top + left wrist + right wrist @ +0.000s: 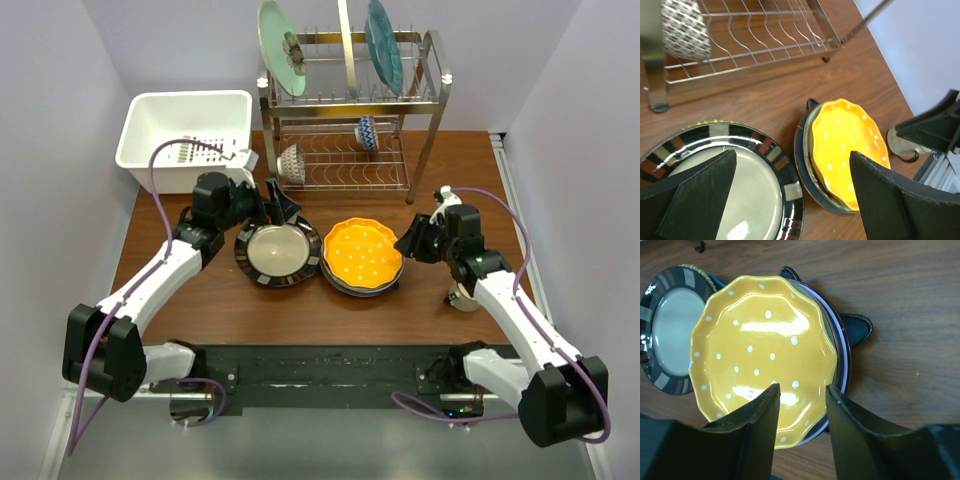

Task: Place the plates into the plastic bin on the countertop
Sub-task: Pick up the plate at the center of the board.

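A round plate with a black striped rim and cream centre (278,252) (757,192) (672,330) lies flat on the wooden countertop. Right of it, an orange scalloped dotted plate (362,253) (847,137) (760,345) tops a stack; a lavender rim and a dark blue star tip (858,329) show beneath. The white plastic bin (150,118) stands at the back left. My left gripper (277,203) (792,155) hangs wide open above the striped plate's far right rim. My right gripper (410,243) (802,386) is closing, its fingers just above the orange plate's near edge, holding nothing.
A two-tier steel wire dish rack (428,95) stands at the back centre. Its top tier holds an upright teal plate (384,45), a pale green flowered plate (282,48) and a thin pale one (345,45). Two patterned bowls (292,163) (367,132) sit below. A small round grey object (462,297) lies by the right arm.
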Robot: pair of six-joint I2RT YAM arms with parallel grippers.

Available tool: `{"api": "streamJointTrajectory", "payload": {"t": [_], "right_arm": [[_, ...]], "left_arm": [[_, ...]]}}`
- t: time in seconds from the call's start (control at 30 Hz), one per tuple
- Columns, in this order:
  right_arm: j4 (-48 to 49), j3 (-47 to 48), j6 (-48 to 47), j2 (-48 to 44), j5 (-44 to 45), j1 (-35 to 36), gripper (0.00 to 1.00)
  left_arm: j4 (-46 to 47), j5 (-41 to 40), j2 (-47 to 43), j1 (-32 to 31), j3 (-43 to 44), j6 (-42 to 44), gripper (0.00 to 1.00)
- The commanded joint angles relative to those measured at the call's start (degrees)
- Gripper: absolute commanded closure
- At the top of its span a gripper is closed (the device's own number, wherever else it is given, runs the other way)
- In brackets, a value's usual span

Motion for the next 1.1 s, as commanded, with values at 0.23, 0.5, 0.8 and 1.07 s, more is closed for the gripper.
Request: {"api": "streamJointTrajectory", "payload": {"t": [0.23, 0.5, 0.8, 1.07], "right_arm": [[-1.82, 1.85, -0.13, 3.7, -2.16, 0.01, 0.61], [-1.47, 0.8, -0.05, 3.97, -1.72, 0.01, 0.6], [-0.5, -1.22, 0.48, 3.52, -0.93, 0.01, 0.63], [0.2, -1.75, 0.48, 4.85, -1.02, 0.01, 0.66]], "left_arm": [[-3.2, -4.06, 5.5, -11.13, 4.82, 4.08, 0.0], [-6.45, -6.79, 9.9, -14.74, 7.02, 4.26, 0.0], [-6.28, -6.35, 11.49, -15.53, 7.9, 4.25, 0.02], [-7.51, -6.26, 12.63, -16.41, 8.69, 4.87, 0.07]]}}
